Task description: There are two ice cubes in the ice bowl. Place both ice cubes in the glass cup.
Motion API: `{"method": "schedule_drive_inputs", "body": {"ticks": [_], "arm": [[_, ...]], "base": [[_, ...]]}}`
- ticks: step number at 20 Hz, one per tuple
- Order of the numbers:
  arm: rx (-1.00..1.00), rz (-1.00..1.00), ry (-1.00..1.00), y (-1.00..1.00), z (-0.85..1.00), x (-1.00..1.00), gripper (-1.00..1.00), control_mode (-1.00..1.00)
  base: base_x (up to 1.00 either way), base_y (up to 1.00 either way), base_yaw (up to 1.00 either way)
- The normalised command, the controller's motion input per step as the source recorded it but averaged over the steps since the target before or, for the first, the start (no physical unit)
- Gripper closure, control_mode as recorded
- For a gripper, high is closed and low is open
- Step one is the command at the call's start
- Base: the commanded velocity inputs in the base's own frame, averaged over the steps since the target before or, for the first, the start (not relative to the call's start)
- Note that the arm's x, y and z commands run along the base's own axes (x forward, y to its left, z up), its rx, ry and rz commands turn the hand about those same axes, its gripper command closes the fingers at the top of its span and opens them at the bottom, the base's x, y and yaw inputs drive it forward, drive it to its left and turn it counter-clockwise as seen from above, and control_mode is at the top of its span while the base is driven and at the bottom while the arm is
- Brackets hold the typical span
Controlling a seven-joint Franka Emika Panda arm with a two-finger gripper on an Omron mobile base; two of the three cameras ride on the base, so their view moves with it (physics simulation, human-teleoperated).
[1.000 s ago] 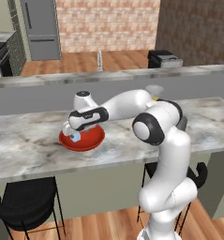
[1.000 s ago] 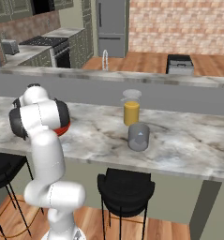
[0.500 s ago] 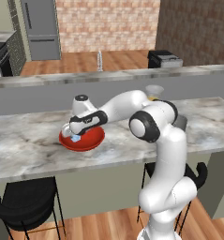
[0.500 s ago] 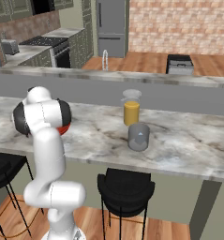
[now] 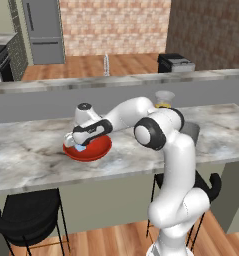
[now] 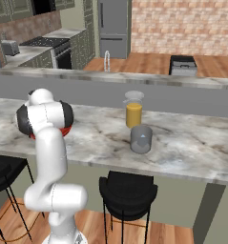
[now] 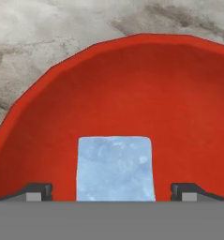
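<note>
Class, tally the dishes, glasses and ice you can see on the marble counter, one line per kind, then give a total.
Red ice bowl: 1
Ice cube: 1 visible
Clear glass cup: 1
Glass of orange liquid: 1
Total: 4

We find a home kitchen: a steel refrigerator [image 6: 113, 21], a range [image 6: 52, 47], a faucet [image 6: 106, 60] behind a marble bench [image 6: 191, 143], with black bar stools [image 6: 127, 190] on wood flooring.

- Even, bright rendered light is falling across all views, with no glare.
- Soft shadows are lying under the counter [image 5: 36, 165] overhang.
- Edges are staying sharp; textures are looking slightly pixelated close up.
</note>
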Motion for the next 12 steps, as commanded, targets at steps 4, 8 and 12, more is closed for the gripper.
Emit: {"method": "schedule_drive_inputs", "body": {"ticks": [4, 8, 12], "arm": [[0.00, 0.00, 0.00, 0.07, -0.17, 0.13, -1.00, -1.00], [0.00, 0.00, 0.03, 0.06, -0.20, 0.02, -1.00, -1.00], [0.00, 0.00, 0.07, 0.05, -0.21, 0.00, -1.00, -1.00]], "base": [[0.00, 0.00, 0.00], [0.00, 0.00, 0.00], [0.00, 0.00, 0.00]]}}
